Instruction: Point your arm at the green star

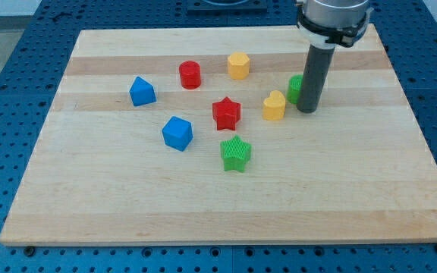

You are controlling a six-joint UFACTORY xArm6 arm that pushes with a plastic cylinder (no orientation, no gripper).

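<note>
The green star lies on the wooden board, just below the board's middle. My tip stands on the board well to the star's upper right, about a hundred pixels away. The rod rises from the tip toward the view's top. A second green block sits right behind the rod on its left, partly hidden, so its shape is unclear. A yellow heart-like block lies just left of the tip.
A red star sits above the green star. A blue cube lies to its left, a blue block farther up-left. A red cylinder and a yellow hexagon lie near the top.
</note>
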